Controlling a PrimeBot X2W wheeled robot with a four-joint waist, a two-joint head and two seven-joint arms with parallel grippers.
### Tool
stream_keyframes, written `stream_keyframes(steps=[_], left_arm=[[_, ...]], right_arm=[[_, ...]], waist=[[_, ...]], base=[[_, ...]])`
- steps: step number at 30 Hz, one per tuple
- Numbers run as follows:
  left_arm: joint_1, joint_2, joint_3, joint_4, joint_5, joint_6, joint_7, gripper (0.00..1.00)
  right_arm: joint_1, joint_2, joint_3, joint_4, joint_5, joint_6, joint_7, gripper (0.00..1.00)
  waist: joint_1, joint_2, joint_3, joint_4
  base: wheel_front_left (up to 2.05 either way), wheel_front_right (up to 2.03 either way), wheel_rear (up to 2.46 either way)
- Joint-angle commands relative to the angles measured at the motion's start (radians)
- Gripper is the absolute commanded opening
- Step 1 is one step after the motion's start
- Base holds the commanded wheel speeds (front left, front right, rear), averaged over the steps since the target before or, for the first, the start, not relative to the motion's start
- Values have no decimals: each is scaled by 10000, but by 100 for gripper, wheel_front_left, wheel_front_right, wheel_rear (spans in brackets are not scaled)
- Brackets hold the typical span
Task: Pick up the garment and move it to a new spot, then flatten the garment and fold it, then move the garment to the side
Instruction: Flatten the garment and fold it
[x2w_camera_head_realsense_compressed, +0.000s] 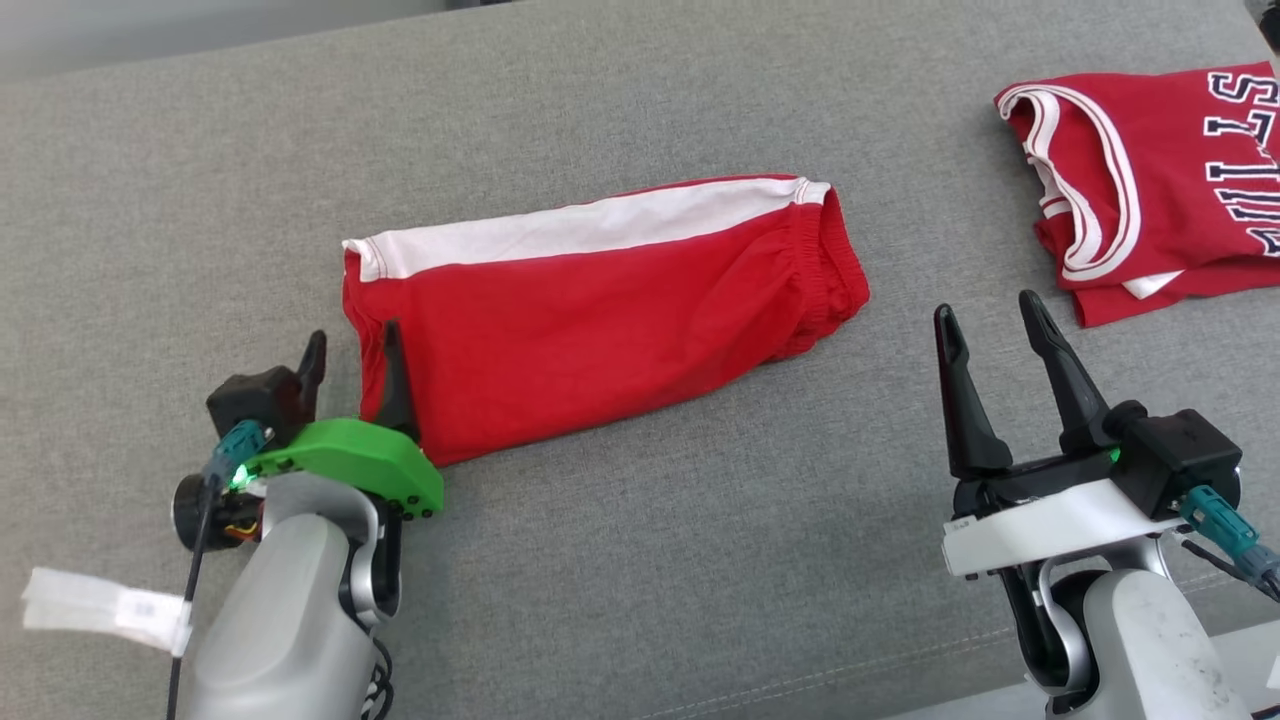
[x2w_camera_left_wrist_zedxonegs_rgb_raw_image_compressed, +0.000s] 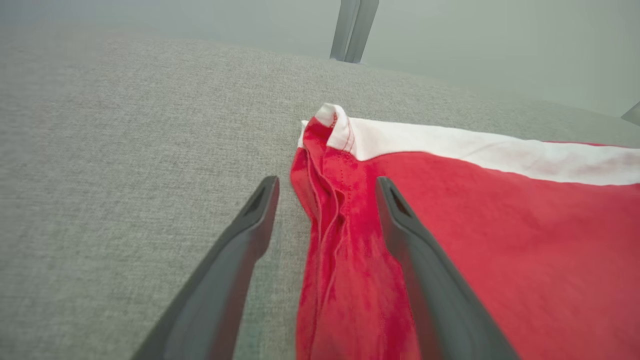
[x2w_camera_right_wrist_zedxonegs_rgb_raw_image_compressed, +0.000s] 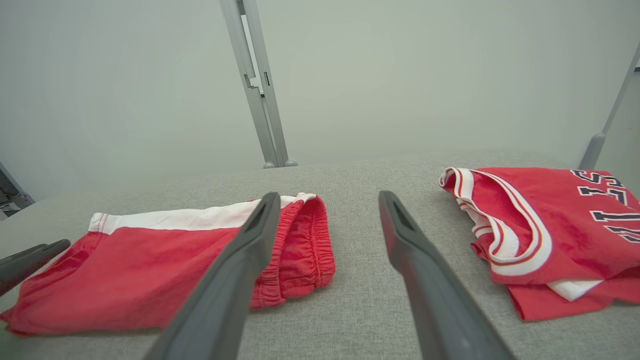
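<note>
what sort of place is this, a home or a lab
Likely a lab or test cell, not a home: a wide grey fabric surface, bare metal frame posts against plain pale walls, with red shorts and a red jersey laid out.

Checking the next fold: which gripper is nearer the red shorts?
Left. The left gripper straddles the hem edge of the red shorts; the right gripper sits apart, beyond their waistband end.

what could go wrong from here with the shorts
1. The open left gripper straddles the hem of the red shorts. One finger lies over the cloth, so pulling back might drag it and spoil the fold.
2. The hem corner curls up, so the next fold may come out uneven.
3. The folded jersey lies on the right; sliding the shorts that way could bump it.
</note>
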Motion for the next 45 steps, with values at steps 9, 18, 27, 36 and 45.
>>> stream_keyframes(steps=[9,18,27,36,45], left_arm=[[1607,-71,1471,-2625,1826,-203,6,100],[3416,-576,2666,-4983,3165,-1751,5,100],[4400,-777,3191,-5296,3602,-2202,5,100],[4202,-814,3195,-5230,3492,-2289,5,100],[3541,-807,2551,-5180,3106,-2204,4,100]], right_arm=[[368,-247,-240,-107,227,3,770,100],[756,-477,-573,454,441,1,1626,100],[519,-588,-878,1014,877,1,1872,100],[-1752,-525,-1187,1344,1766,3,5916,100],[-4266,-124,-1497,2832,314,3,9403,100]], waist=[[0,0,-790,316],[0,0,-1460,778],[0,0,-1638,1325],[0,0,-1289,1326],[0,0,-682,1730]], base=[[0,0,0],[0,0,0],[0,0,0],[0,0,0],[0,0,0]])
